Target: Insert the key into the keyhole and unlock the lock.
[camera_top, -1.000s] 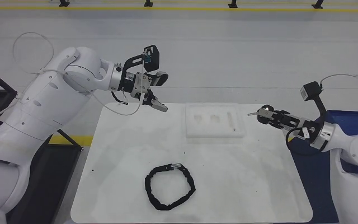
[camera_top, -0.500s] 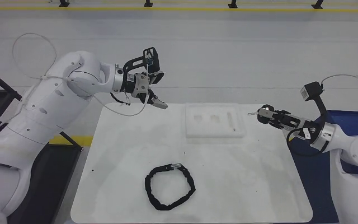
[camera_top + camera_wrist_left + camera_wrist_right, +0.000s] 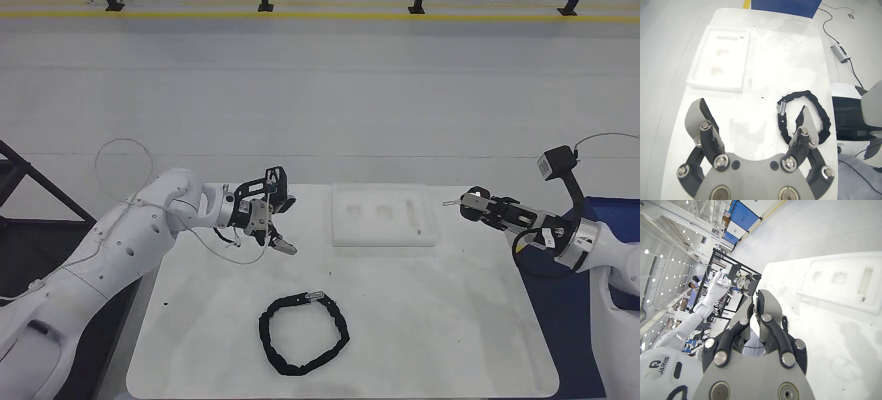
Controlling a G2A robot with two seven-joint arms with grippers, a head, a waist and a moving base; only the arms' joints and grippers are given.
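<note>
A black fabric-sleeved chain lock [image 3: 303, 335] lies in a loop on the front middle of the white table [image 3: 450, 330], its silver lock cylinder [image 3: 314, 297] at the loop's far side. My left gripper [image 3: 280, 243] hangs open, well above the table, behind and left of the loop. In the left wrist view the cylinder [image 3: 782, 108] lies between the open fingertips [image 3: 804, 111] of that gripper [image 3: 753, 104], nearer one side. My right gripper [image 3: 468, 203] sits at the table's far right edge, shut on a thin silver key [image 3: 450, 204] that points toward the middle.
A white foam tray [image 3: 385, 238] with several shallow recesses sits at the back middle of the table, between the two grippers. A blue panel [image 3: 610, 215] stands past the right edge.
My left arm has swung down from above the table's back left corner to a spot still well above the tabletop, closer to the lock. The right arm and the key have stayed put.
</note>
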